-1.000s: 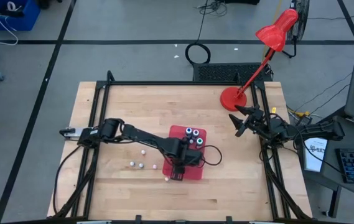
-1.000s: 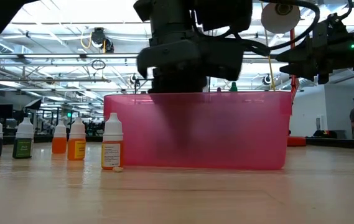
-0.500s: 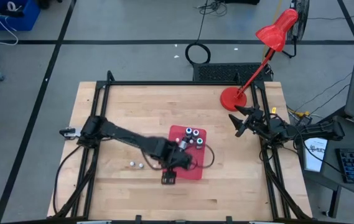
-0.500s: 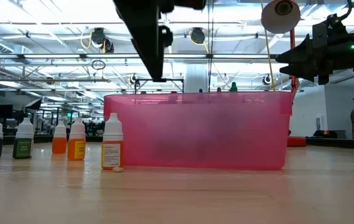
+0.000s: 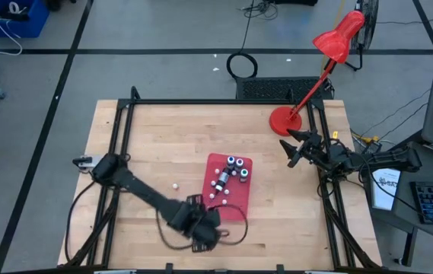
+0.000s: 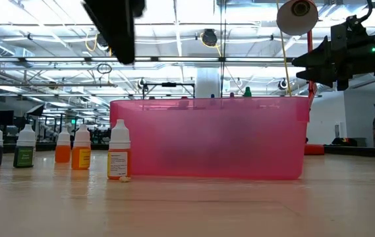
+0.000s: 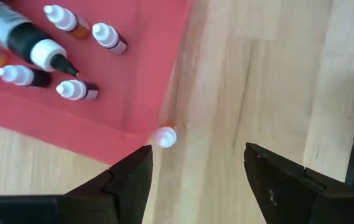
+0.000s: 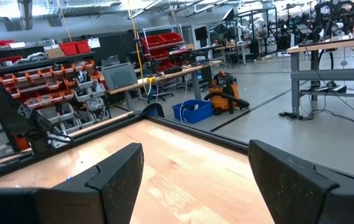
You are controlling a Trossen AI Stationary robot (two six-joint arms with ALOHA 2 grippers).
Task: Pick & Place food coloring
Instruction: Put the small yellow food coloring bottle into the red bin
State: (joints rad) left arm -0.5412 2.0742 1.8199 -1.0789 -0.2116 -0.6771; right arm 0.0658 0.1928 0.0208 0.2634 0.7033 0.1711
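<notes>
A red lamp (image 5: 330, 61) stands at the worktop (image 5: 163, 137) corner beside the right gripper (image 5: 291, 151), jaws apart. White-capped bottles (image 7: 71, 56) lie in the red tray (image 5: 240, 199); the left gripper (image 7: 195, 180), jaws apart and empty, hovers over one bottle (image 7: 164, 137) outside it

**Two dark arms, cabled and angular**

Both arms were black throughout, built of slim tube sections joined by bulkier rounded joints. The left arm (image 5: 144, 194) ended in a blocky wrist with a thin black cable looping loosely beside it. The left gripper (image 7: 195, 177) had two matte black fingers (image 7: 130, 180) with flat, angular, wedge-like faces and bevelled edges. The right arm (image 5: 353, 160) looked chunkier, with cables trailing from its base and a small green light on its housing. The right gripper (image 8: 195, 180) had the same broad, dark, faceted fingers (image 8: 117, 174).
</notes>
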